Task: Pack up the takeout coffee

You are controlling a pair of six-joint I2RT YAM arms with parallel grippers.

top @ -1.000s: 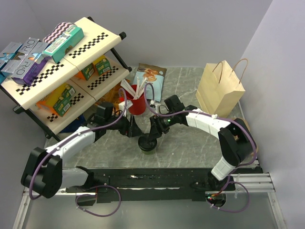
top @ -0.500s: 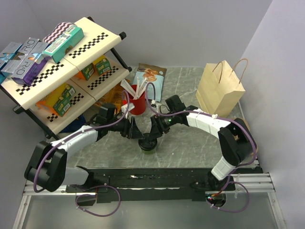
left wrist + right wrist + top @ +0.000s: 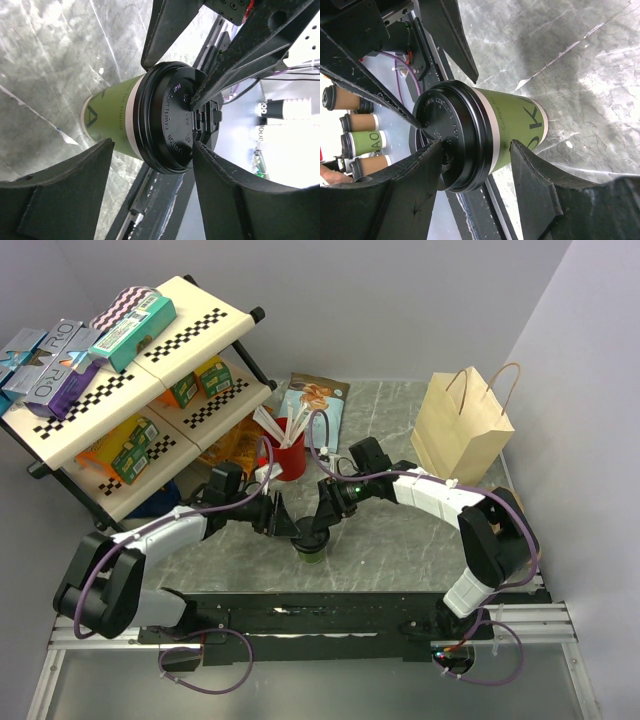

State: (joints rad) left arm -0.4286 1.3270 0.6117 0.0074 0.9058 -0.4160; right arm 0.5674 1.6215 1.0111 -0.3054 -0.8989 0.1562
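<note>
While right gripper point(image 3: 476, 146) is part open at the lid of the takeout coffee point(image 3: 515, 125) standing on the table point(image 3: 580, 60), left gripper point(image 3: 152, 145) straddles it, jaws near its sides; cannot tell if gripping.

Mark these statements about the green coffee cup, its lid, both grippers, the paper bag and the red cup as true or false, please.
1. The dark-green paper cup stands upright on the grey marble table. True.
2. The round black plastic lid lies on the table beside the cup. False: it sits on top of the cup.
3. The left gripper and the right gripper each have a finger on either side of the cup. True.
4. The cup is inside the brown paper bag. False: the bag stands apart, at the right of the table.
5. The red cup holds white stirrers. True.
</note>
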